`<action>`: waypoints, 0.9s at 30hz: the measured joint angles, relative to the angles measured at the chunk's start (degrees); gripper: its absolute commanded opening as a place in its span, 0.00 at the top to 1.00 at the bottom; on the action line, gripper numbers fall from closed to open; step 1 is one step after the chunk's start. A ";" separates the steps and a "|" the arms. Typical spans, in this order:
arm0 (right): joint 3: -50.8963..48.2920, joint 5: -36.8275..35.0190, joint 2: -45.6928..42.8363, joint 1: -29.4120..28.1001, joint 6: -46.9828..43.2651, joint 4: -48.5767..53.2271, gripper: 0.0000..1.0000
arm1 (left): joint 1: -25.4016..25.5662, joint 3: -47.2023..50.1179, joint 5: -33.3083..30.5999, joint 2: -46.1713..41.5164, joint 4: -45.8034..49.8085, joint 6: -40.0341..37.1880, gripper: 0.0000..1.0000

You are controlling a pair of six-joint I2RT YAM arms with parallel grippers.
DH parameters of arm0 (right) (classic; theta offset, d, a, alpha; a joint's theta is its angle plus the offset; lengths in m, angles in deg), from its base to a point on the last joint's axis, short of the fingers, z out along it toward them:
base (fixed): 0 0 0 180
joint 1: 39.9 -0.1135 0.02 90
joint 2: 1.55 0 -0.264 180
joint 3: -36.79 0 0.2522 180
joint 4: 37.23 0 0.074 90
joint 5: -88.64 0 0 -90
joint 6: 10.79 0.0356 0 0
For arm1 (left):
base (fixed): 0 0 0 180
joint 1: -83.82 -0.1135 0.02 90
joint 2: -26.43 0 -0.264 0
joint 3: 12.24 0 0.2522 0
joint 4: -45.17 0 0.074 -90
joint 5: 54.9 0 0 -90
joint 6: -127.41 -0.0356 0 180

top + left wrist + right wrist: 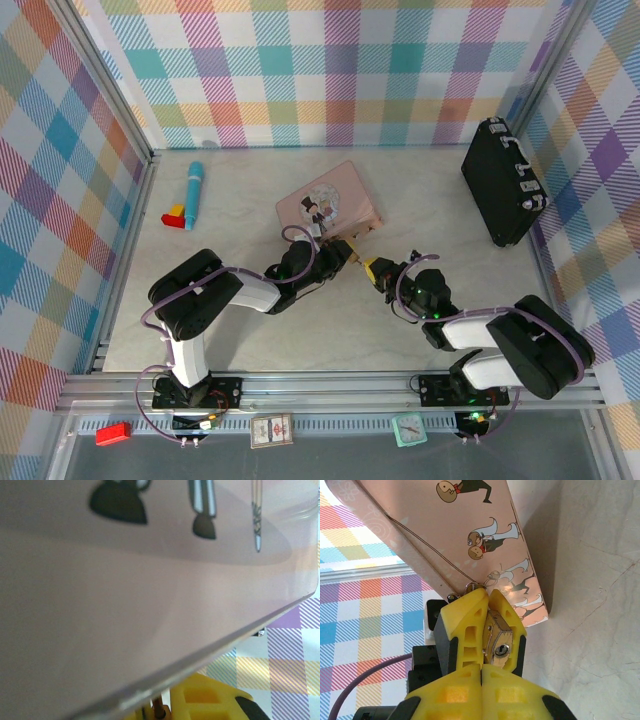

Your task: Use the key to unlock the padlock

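From above, the left gripper and the right gripper meet nose to nose at mid-table. The pink tin lies just beyond them at 12 o'clock. A blue pen with a red-and-yellow block sits far off at 10 o'clock, and a black case at 2 o'clock. What sits between the yellow tips is too small to tell from this height. The left wrist camera is pressed close under the tin's pale pink face, and its rim runs across at a slant. Only one yellow finger and a sliver of brass peek out at 6 o'clock, so the grip cannot be read there. The right wrist camera settles it: the left gripper's two yellow fingers pinch the padlock from either side. The padlock's silver keyhole faces the lens, and a thin silver loop shows at 12 o'clock of the padlock against the tin's edge. At 6 o'clock the right gripper's own fingers are pressed together along a tight seam, just short of the padlock. Whether the key lies in that seam I cannot tell.
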 measured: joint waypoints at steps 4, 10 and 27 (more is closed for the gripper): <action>0.07 0.02 0.00 0.00 -0.22 -0.09 1.00 | 0.04 0.00 0.00 0.00 0.02 0.00 1.00; 0.07 0.00 0.83 0.00 -0.26 -0.94 1.00 | 0.13 0.00 -0.07 0.00 0.07 0.02 1.00; -1.11 -2.36 -5.90 -1.11 -3.02 5.92 1.00 | 0.31 0.00 -0.83 0.00 0.02 0.33 1.00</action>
